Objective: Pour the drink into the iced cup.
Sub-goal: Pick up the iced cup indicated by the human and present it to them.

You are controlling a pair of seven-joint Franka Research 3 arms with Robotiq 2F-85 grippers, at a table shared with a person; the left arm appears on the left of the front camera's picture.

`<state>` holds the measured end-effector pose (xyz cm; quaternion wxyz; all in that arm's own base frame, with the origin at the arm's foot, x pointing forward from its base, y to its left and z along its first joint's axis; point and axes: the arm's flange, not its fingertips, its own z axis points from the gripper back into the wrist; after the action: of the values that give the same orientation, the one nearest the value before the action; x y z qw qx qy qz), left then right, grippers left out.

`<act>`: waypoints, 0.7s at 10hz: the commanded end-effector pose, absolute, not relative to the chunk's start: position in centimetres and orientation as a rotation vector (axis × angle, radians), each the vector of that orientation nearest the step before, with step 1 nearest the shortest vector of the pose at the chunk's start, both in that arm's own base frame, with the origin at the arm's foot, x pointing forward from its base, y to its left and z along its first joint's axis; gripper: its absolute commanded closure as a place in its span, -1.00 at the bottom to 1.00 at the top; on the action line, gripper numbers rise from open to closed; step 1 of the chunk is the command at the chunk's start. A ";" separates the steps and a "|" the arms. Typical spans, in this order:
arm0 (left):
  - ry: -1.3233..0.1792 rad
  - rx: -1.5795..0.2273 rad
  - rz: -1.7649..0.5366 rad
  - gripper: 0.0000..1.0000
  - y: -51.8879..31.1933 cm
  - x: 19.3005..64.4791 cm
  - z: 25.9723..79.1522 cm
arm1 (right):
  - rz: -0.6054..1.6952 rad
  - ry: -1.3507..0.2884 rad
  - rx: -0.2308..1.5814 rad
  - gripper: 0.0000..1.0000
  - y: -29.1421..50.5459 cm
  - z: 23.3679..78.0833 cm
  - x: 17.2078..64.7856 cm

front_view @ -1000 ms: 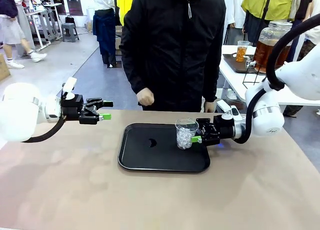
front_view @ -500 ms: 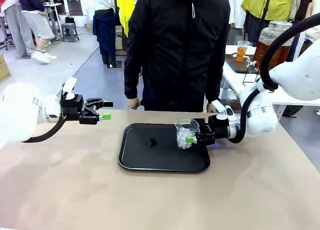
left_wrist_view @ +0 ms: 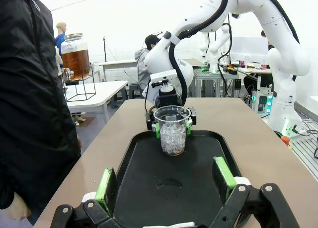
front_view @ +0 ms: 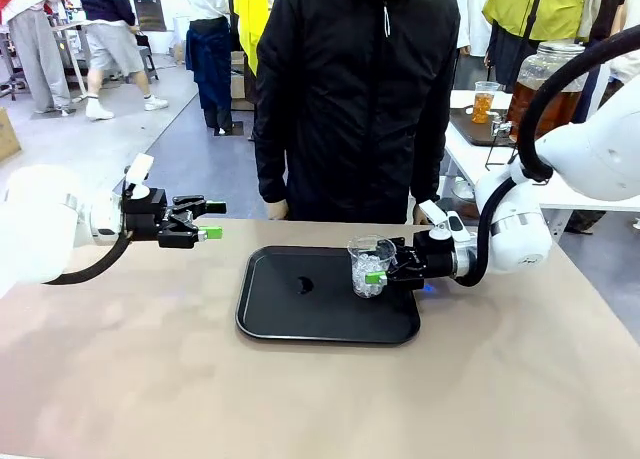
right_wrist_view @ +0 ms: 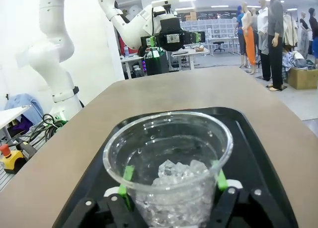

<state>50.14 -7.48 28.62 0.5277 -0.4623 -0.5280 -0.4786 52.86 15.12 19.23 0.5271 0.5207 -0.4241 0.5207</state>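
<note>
My right tool point(front_view: 378, 276) pinches the iced cup point(front_view: 371, 266) on the black tray point(front_view: 300, 324), my left tool point(front_view: 212, 221) hangs spread over the worktop point(front_view: 150, 379), and the amber drink point(front_view: 530, 104) sits in a far jar point(front_view: 552, 64), so I judge pouring not yet begun.

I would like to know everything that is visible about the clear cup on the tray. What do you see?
The cup looks like thin, clear plastic, and it is wider at its rolled rim than at its base. White ice cubes fill its lower part, and no brown liquid shows in it. It stands upright on the black tray, near the tray's right end. The right pincer reaches in from the side. Its green pads lie against opposite sides of the cup's wall.
</note>
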 end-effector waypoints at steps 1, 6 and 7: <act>-1.262 -1.100 -1.146 -1.00 -7.5 50.1 28.7 | 1.253 -0.984 1.261 -0.39 15.5 19.4 53.3; -1.262 -1.100 -1.146 -1.00 -7.5 50.1 28.7 | 1.153 -1.055 1.281 -0.39 14.1 25.6 53.9; -1.262 -1.100 -1.146 -1.00 -7.5 50.1 28.7 | 1.151 -1.066 1.266 -0.39 13.6 28.8 54.7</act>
<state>50.15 -7.48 28.62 0.5277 -0.4623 -0.5280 -0.4786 54.23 13.91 25.06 0.5265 0.5286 -0.4374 0.5020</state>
